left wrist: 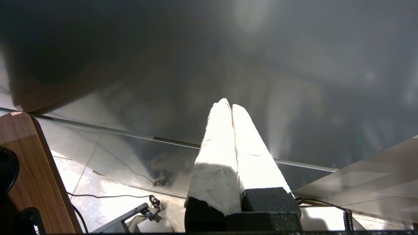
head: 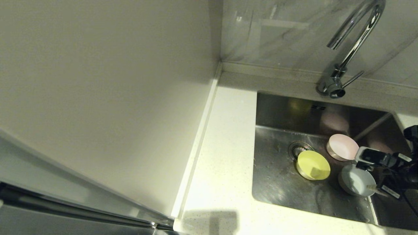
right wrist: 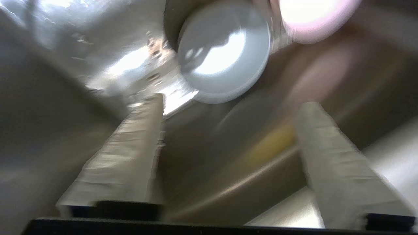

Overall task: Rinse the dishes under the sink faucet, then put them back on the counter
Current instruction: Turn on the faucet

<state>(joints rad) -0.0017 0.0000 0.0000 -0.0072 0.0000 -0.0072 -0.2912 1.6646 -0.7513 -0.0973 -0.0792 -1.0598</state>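
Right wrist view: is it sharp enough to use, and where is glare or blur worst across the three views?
Right wrist view: smeared throughout; glare blows out the pink bowl, and the right gripper is open near the grey-blue bowl. Left wrist view: sharp, but the shut left gripper is overexposed. Head view: sharp, with reflections on the sink.

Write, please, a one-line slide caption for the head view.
Three bowls, pink, yellow and grey-blue, sit in the sink as the open right gripper reaches in.

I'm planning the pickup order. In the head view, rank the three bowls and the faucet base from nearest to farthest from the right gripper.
Right gripper, open:
1. Grey-blue bowl, right beside it.
2. Pink bowl, just behind.
3. Yellow bowl, leftward by the drain.
4. Faucet base, on the back ledge.
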